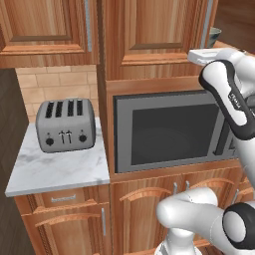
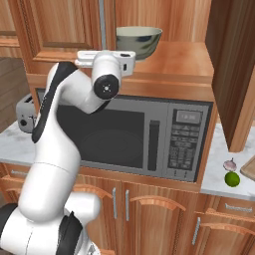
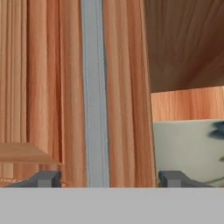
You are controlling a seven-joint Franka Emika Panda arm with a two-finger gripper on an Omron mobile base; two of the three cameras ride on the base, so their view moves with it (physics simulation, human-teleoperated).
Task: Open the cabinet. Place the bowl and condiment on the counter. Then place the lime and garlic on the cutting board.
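Observation:
The cabinet's shut door (image 1: 159,30) hangs above the microwave. Its long grey bar handle (image 3: 94,87) runs upright between my two finger tips (image 3: 43,178). My gripper (image 3: 109,178) is open astride that handle, with neither tip touching it. To the right, another cabinet door (image 2: 234,74) stands swung open. Inside on the shelf sits the bowl (image 2: 138,41), dark outside and cream inside; the bowl (image 3: 188,148) also lies just right of the handle. On the counter (image 2: 219,172) at the far right rest the garlic (image 2: 229,164), the lime (image 2: 232,179) and a corner of the cutting board (image 2: 249,168). The condiment is out of view.
A built-in microwave (image 2: 134,134) sits directly below the cabinet. A silver toaster (image 1: 66,124) stands on the marble counter (image 1: 60,169) to the left. Low wooden cabinets with short handles (image 2: 119,204) run underneath. My arm rises in front of the microwave.

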